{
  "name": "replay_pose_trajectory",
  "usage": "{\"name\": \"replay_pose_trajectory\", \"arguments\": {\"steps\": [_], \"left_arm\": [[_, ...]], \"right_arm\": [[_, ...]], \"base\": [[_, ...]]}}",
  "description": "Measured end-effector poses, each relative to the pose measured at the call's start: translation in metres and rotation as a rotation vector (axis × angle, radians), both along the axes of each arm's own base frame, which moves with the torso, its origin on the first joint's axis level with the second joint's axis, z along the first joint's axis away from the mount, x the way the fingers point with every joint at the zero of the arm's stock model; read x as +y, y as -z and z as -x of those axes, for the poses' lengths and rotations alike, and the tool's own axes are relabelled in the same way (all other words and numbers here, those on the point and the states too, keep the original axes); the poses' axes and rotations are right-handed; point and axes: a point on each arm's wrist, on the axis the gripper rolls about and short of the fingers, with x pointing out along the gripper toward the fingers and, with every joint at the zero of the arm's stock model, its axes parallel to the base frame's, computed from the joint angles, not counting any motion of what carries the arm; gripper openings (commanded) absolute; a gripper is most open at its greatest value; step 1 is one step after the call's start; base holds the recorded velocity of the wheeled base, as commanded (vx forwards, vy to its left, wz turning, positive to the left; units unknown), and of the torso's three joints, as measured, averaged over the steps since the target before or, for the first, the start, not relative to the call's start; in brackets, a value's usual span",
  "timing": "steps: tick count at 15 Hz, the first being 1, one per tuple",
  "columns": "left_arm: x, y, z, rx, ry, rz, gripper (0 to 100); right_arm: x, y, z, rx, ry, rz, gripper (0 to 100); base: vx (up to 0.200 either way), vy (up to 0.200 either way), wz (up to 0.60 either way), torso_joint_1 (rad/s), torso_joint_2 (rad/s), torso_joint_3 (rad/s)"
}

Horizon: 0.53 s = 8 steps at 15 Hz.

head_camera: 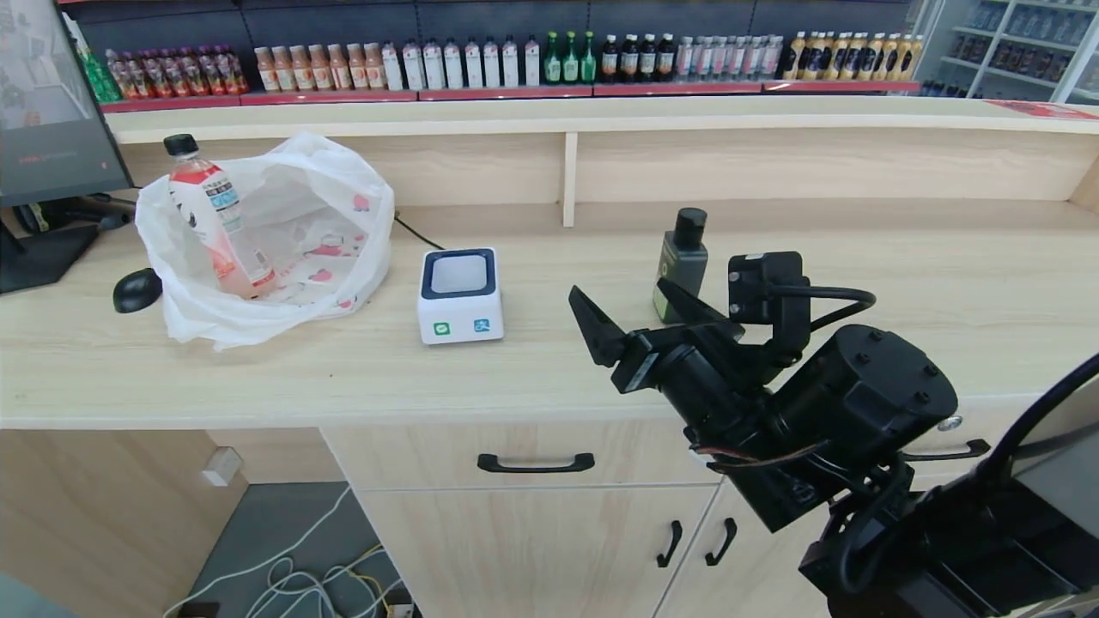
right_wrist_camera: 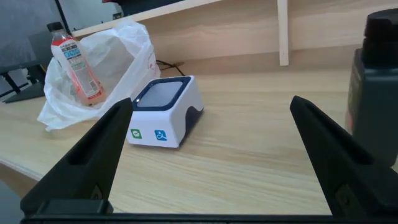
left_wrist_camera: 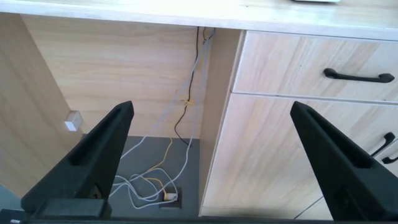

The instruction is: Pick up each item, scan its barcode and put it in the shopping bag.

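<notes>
Right gripper [head_camera: 640,319]: I read the jaws as spread wide with nothing between them. It hangs over the front part of the counter [head_camera: 901,283], facing toward the scanner [head_camera: 459,296].
Left gripper [left_wrist_camera: 211,165]: I read the jaws as spread wide and empty. It sits in front of the counter edge, facing the cabinet front [left_wrist_camera: 280,143] and the loose cables [left_wrist_camera: 155,180] on the floor.
Dark bottle [head_camera: 683,257]: upright on the counter with its black cap on, just beside the right gripper's far finger and outside the jaw span. I cannot tell whether they touch.
Shopping bag [head_camera: 343,223]: white plastic, mouth open, on the left part of the counter.
Pink bottle [head_camera: 219,215]: inside the shopping bag, leaning, with its black cap above the bag's rim.
Scanner: white cube with its dark-framed window facing up, on the counter between the shopping bag and the dark bottle, apart from both.
Mouse [head_camera: 136,289]: black, on the counter just left of the shopping bag.
</notes>
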Motion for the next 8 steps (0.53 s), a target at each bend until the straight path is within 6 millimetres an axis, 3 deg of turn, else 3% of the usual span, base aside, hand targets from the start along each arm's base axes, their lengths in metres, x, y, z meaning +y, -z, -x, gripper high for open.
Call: {"name": "replay_pose_trajectory", "arguments": {"steps": [4, 8], "left_arm": [[0.000, 0.000, 0.000, 0.000, 0.001, -0.004, 100], [0.000, 0.000, 0.000, 0.000, 0.002, -0.004, 100]], "right_arm": [[-0.006, -0.007, -0.008, -0.061, 0.045, 0.053, 100], [-0.017, -0.012, -0.027, 0.010, 0.114, 0.176, 100]], "base": [[0.000, 0.000, 0.00, 0.000, 0.00, 0.000], [0.000, 0.000, 0.00, 0.000, 0.00, 0.000]]}}
